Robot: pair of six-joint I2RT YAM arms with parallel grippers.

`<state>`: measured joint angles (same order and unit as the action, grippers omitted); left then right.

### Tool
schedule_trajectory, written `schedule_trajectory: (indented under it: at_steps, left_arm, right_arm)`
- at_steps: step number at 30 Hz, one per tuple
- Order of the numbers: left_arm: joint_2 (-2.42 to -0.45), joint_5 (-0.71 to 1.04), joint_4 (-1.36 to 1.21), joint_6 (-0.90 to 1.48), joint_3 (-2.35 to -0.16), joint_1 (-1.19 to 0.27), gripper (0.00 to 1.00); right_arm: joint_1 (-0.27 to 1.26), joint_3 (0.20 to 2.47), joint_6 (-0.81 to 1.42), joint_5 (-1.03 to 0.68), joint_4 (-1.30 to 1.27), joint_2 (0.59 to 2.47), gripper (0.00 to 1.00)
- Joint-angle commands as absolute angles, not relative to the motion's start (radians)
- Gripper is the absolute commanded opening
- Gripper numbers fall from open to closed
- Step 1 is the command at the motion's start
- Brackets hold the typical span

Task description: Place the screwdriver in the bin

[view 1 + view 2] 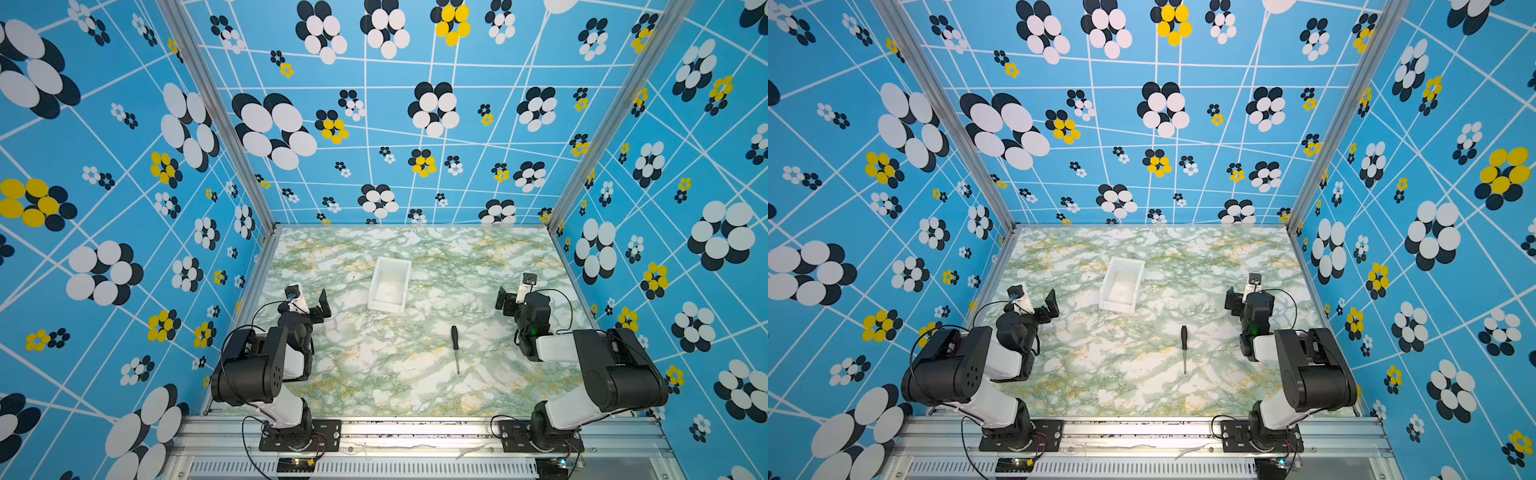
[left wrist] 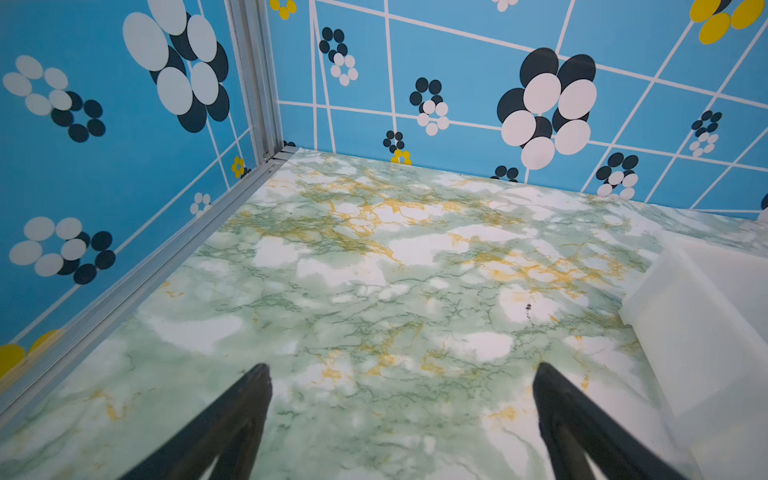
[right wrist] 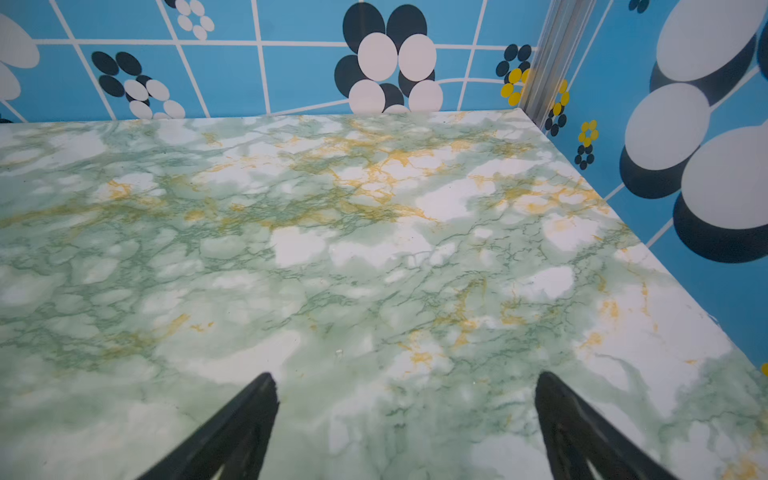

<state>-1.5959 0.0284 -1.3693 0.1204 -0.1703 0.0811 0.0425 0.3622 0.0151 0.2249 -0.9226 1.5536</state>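
Note:
The screwdriver (image 1: 455,347) (image 1: 1184,347), black-handled with a thin grey shaft, lies flat on the marble table right of centre, handle toward the back. Behind it and to the left stands the white bin (image 1: 386,306) (image 1: 1117,306), open-topped and holding nothing. My left gripper (image 1: 316,305) (image 1: 1045,308) hovers at the left, beside the bin, open and holding nothing (image 2: 401,370). A corner of the bin (image 2: 706,316) shows in the left wrist view. At the right my right gripper (image 1: 506,302) (image 1: 1233,301) is also open and holds nothing (image 3: 405,378), with only table ahead. Neither wrist view shows the screwdriver.
Blue flower-patterned walls (image 1: 124,249) with aluminium posts (image 1: 224,124) enclose the table on three sides. Both arm bases sit on a metal rail (image 1: 415,432) along the front edge. Marble surface (image 1: 374,374) lies between the arms.

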Motion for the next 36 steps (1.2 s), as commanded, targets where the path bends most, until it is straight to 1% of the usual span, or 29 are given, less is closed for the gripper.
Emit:
schedule_trajectory:
  at_steps: [1, 34, 35, 36]
  left_arm:
    - [-1.608, 0.017, -1.396, 0.129, -0.158, 0.081, 0.99]
    - [-1.608, 0.017, -1.394, 0.129, -0.158, 0.081, 0.99]
    - [-1.608, 0.006, -1.394, 0.125, -0.158, 0.078, 0.99]
    - [-1.608, -0.052, -1.395, 0.114, -0.161, 0.056, 0.99]
  right_arm:
    - [0.040, 0.385, 0.031, 0.211, -0.901, 1.545, 0.99]
    - [0.040, 0.386, 0.028, 0.212, -0.902, 1.546, 0.99]
    - [0.040, 0.384, 0.029, 0.212, -0.903, 1.546, 0.99]
    - [0.039, 0.385, 0.028, 0.212, -0.903, 1.546, 0.99]
